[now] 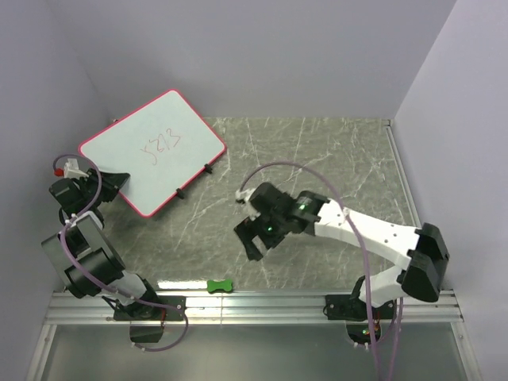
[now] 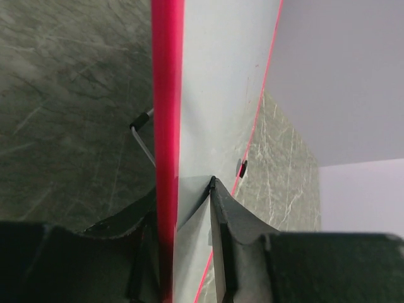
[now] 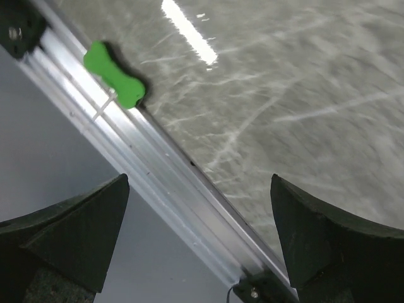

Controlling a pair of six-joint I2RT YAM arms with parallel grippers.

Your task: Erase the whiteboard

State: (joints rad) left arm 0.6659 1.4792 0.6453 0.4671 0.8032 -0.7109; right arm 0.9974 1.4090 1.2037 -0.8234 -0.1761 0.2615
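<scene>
- Since the large, flat, white rectangular whiteboard with the thin red-pink rim (image 1: 127,163) must not slide under a wiping stroke, the left gripper (image 2: 183,202) straddles its near-left edge. One black finger sits on each side of the rim, and the jaws are narrowed until both pads seem to press on the board, which reads as a steadying clamp
- The board sits at the rear left of the grey marble-patterned table (image 1: 333,159), turned at an angle with one corner towards the left wall. It looks tilted rather than flat, though how steeply cannot be told
- Two small black clips (image 1: 209,167) on its right-hand edge and a thin wire leg (image 2: 140,129) under it suggest a prop that keeps the face raised towards the arms
- The right gripper (image 3: 199,183) hovers over the middle of the table, well apart from the board, with its jaws spread wide and nothing between them
- Its wrist camera looks down on a small green bone-shaped plastic piece (image 1: 219,286) lying against the aluminium rail (image 1: 278,300) at the near edge. This is probably the wiper it is free to fetch, though that is a guess
- The board's face is pale and smooth, bare except for one short line of red marker scribbles (image 1: 161,144) near the centre, not yet wiped. The rim is glossy and the corners are rounded
</scene>
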